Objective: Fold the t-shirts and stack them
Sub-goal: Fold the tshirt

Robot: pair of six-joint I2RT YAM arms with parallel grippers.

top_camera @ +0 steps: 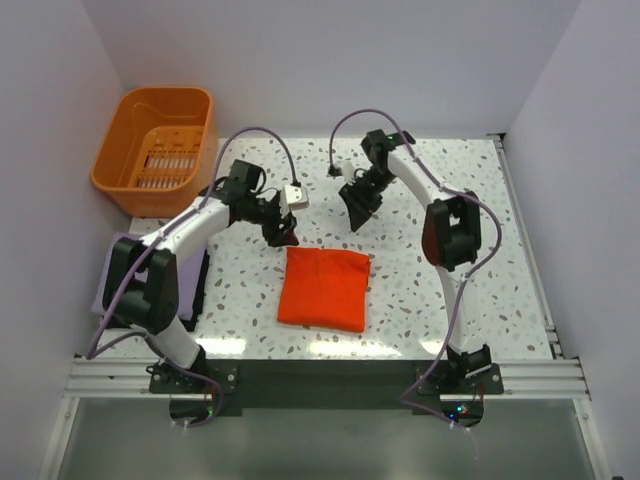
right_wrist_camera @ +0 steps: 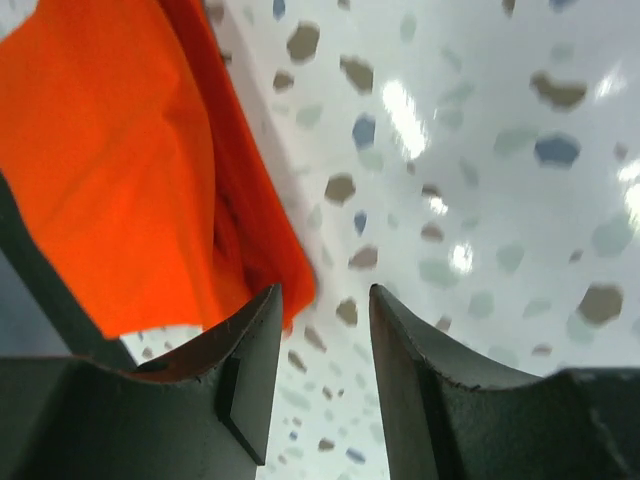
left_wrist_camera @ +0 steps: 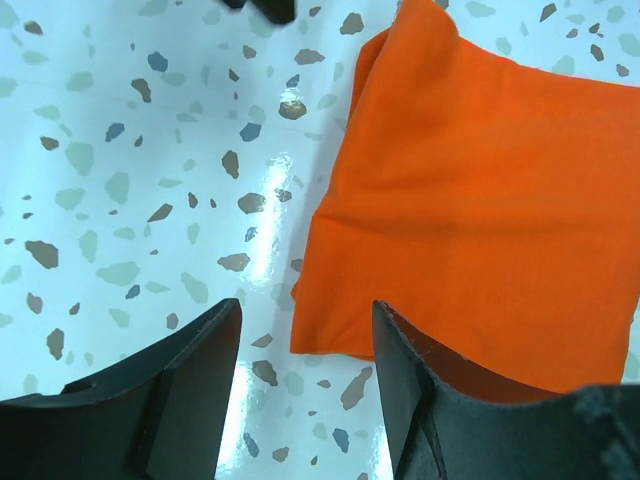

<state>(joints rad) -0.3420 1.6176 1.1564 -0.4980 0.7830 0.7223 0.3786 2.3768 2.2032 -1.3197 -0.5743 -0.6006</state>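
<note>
The orange-red t-shirt lies folded into a flat rectangle on the speckled table, near its front middle. My left gripper hovers just beyond the shirt's far left corner, open, with that corner showing between its fingers. In the left wrist view the shirt fills the right side, its corner next to the left gripper. My right gripper hangs open past the far right corner. In the right wrist view the shirt lies left of the empty right gripper. A pale lavender cloth shows at the left edge, mostly hidden by the left arm.
An orange slotted plastic basket stands off the table's far left corner. White walls enclose the table on three sides. A metal rail with both arm bases runs along the near edge.
</note>
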